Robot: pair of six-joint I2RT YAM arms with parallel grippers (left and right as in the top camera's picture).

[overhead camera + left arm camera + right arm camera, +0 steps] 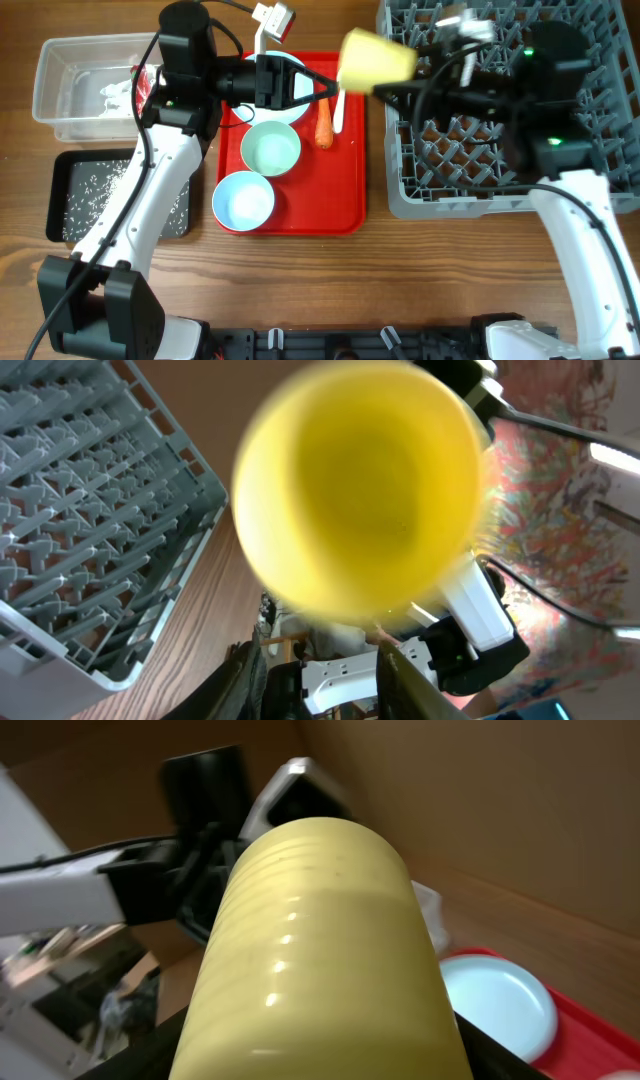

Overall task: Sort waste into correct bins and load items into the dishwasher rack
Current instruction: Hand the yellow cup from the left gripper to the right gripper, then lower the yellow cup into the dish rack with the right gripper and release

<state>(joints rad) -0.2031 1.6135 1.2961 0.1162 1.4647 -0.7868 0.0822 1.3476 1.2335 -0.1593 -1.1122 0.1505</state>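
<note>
- Left of the red tray (350,195): clear plastic tub (45,80), black tray (56,205) speckled with rice (95,190).
- Above it: left gripper (328,88), jaws spread.
- Off its right edge: ribbed yellow cup (378,60), pinched by right gripper (400,86).
- Right of it: grey pegged rack (420,205).

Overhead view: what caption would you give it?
Right gripper holds the yellow cup aloft between red tray and grey dishwasher rack; left gripper open.

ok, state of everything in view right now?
yellow cup, in the air on its side, gripped by right gripper
left gripper, open, facing the cup's mouth
far bowl, upright, empty, on red tray
near bowl, same
carrot, lying on the tray
clear tub, holds tissue and wrapper
black tray, rice scattered in it
rack, no dishes seen
</note>
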